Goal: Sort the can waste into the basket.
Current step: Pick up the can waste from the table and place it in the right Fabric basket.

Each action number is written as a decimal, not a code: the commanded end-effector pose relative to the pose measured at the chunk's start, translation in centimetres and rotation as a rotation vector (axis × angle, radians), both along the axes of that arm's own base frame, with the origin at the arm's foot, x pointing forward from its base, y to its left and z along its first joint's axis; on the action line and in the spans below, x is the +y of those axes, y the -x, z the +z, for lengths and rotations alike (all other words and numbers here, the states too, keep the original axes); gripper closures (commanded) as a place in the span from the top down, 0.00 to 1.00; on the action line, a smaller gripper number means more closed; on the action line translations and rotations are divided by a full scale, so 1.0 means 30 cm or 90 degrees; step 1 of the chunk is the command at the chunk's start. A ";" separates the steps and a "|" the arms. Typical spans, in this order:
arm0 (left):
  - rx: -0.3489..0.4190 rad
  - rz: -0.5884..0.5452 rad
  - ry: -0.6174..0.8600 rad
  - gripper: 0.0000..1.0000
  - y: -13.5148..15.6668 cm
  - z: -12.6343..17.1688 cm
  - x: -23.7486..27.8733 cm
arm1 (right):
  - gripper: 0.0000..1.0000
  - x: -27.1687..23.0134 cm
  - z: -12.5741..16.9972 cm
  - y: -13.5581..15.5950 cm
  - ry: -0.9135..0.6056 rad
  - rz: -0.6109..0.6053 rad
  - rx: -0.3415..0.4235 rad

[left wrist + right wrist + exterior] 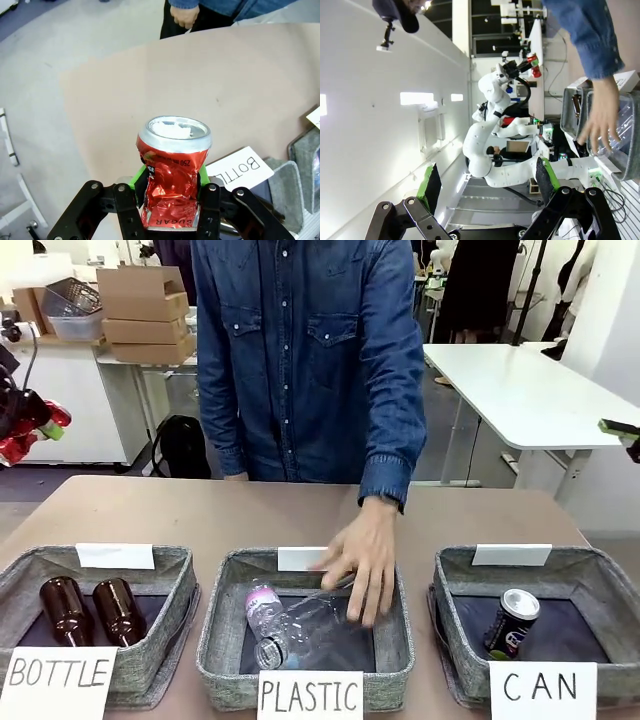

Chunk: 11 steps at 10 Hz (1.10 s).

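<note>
My left gripper (170,186) is shut on the crushed red can (172,165), green pads pressed on its dented sides, silver top facing away. It hangs high beyond the table's left end, and the red can (52,416) also shows at the front view's left edge. The dark blue-black can (513,620) stands tilted inside the CAN basket (455,585) at the right. My right gripper (487,182) is open and holds nothing. It is raised off the table's right side, with a green tip (618,427) at the picture edge.
A person in a denim shirt rests a hand (365,560) on clear plastic bottles (300,625) in the middle PLASTIC basket (225,625). Two brown glass bottles (92,610) lie in the left BOTTLE basket (170,570). Bare table stretches behind the baskets.
</note>
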<state>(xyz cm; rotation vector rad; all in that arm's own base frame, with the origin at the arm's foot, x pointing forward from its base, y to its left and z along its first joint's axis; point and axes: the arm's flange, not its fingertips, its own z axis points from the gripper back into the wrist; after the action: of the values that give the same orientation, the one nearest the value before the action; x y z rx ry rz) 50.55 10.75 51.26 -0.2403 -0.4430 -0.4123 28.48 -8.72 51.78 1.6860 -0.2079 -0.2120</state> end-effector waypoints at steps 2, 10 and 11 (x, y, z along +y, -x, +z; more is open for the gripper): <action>0.000 0.000 0.000 0.37 0.000 0.000 0.000 | 1.00 0.004 0.001 0.003 0.002 -0.001 -0.004; -0.158 -0.355 0.073 0.37 0.355 0.254 -1.064 | 1.00 -0.381 0.266 0.229 0.112 -0.017 -0.023; -0.177 -0.406 0.094 0.37 0.388 0.260 -1.198 | 1.00 -0.491 0.297 0.309 0.121 -0.038 -0.034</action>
<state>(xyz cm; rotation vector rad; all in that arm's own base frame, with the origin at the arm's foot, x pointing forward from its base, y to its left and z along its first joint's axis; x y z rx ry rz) 37.98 -23.90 60.10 -0.4064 -0.6226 -0.9802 19.97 -19.53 59.48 1.5019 -0.3138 -0.2044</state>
